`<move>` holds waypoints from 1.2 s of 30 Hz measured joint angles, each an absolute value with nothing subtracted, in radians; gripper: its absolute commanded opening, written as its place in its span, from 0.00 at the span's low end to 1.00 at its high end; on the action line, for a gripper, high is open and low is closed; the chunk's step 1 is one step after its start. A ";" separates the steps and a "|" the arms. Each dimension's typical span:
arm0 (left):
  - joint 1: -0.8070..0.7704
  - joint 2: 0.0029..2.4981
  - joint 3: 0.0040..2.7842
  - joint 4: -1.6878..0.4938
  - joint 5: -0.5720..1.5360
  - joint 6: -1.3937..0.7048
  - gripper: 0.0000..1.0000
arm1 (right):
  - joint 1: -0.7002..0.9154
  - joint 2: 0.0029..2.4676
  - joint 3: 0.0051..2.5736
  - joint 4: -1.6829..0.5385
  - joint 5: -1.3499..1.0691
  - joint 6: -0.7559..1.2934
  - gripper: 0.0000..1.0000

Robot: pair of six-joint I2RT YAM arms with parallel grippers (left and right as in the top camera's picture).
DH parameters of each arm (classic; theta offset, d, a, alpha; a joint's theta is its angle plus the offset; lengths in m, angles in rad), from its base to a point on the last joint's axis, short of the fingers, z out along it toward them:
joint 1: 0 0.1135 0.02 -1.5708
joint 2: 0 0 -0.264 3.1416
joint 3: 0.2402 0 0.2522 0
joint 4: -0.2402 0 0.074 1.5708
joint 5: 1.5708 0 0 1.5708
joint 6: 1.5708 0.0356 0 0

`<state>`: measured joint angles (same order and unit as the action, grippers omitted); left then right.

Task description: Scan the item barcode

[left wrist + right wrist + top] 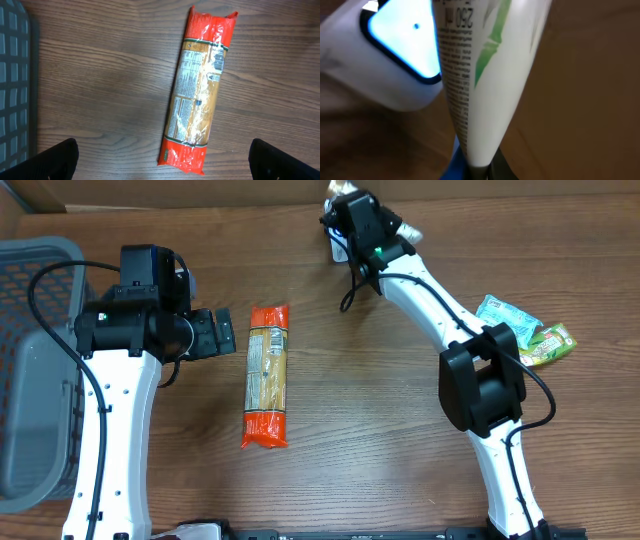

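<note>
My right gripper (352, 220) is at the table's far edge, shut on the item, a white tube (487, 75) with green leaf print and small black text. In the right wrist view the tube rises from the gripper (481, 172) right beside a white scanner (390, 75) whose window (402, 40) glows blue. No barcode shows on the tube's visible face. My left gripper (226, 333) hangs open above the table, just left of an orange pasta packet (267, 375). Nothing lies between its fingers (57, 160), and the packet's (197, 90) lower end lies below the gripper (165, 162).
A grey mesh basket (30, 330) stands at the left edge and shows again as the basket (12, 75) in the left wrist view. Green and teal snack packets (525, 332) lie at the right behind the right arm. Cardboard lines the far edge.
</note>
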<state>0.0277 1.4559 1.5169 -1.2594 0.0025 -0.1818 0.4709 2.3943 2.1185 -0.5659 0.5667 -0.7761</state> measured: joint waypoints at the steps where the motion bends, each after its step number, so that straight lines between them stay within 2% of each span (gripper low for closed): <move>1: 0.028 1.456 1.517 -1.260 0.002 -0.182 1.00 | 0.471 2.385 2.119 -0.609 0.535 -0.752 0.04; 5: 0.028 1.456 1.517 -1.260 0.002 -0.182 1.00 | 0.467 2.308 2.117 -0.758 0.389 -0.621 0.04; 12: 0.028 1.456 1.517 -1.259 0.002 -0.182 1.00 | 0.408 2.039 2.119 -0.984 0.049 -0.323 0.04; 16: 0.028 1.456 1.517 -1.260 0.003 -0.182 0.99 | 0.292 1.922 2.127 -1.116 -0.197 -0.163 0.04; 22: 0.028 1.456 1.517 -1.260 0.003 -0.182 1.00 | 0.073 1.931 2.116 -1.282 -0.433 0.048 0.04; 36: 0.028 1.456 1.517 -1.260 0.003 -0.182 1.00 | -0.276 1.959 1.592 -0.995 -0.511 0.329 0.04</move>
<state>0.0277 1.4559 1.5169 -1.2602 0.0029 -0.1822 -0.2764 1.9591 1.5917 -0.9955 -0.5106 0.3294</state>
